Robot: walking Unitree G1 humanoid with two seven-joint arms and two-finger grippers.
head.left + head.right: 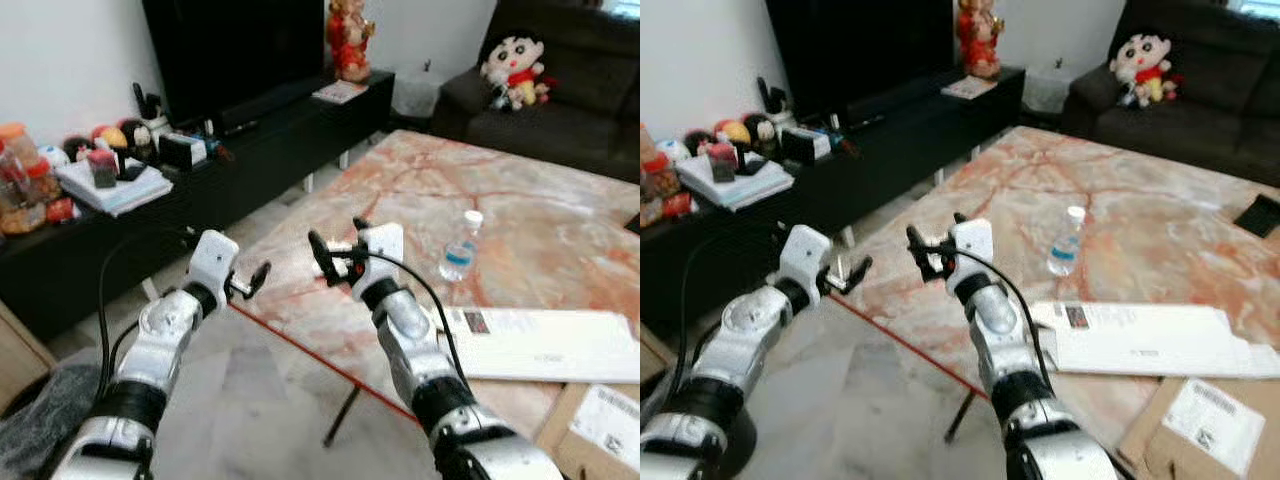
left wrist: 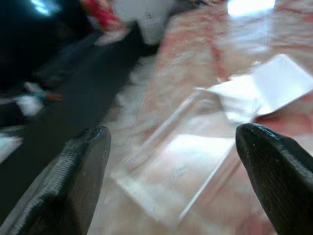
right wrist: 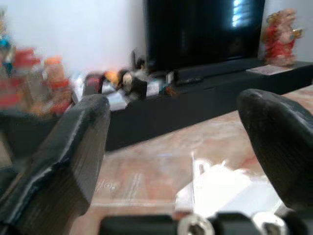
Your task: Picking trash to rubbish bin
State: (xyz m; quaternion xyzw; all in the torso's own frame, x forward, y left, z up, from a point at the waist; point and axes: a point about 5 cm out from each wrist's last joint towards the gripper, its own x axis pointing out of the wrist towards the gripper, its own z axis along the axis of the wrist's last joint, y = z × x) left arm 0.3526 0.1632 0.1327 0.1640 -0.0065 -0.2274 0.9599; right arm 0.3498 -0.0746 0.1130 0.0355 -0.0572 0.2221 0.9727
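Observation:
A clear plastic container (image 2: pixel 181 166) lies on the marble table (image 1: pixel 520 200) near its corner, with a piece of white paper (image 2: pixel 274 88) just beyond it. My left gripper (image 1: pixel 250 283) is open at the table's near corner, its fingers spread wide before the container without touching it. Beside it, my right gripper (image 1: pixel 338 245) hovers open over the table's edge with nothing between its fingers. In the right wrist view the container (image 3: pixel 142 181) and the paper (image 3: pixel 225 191) lie below the fingers. A small water bottle (image 1: pixel 460 246) stands upright further in on the table.
A long white envelope (image 1: pixel 545 340) and a cardboard box (image 1: pixel 600 420) lie on the table's near right. A black TV stand (image 1: pixel 250 140) with clutter runs along the left wall. A dark sofa (image 1: pixel 560 90) with a doll (image 1: pixel 512 68) stands behind. Tiled floor lies between stand and table.

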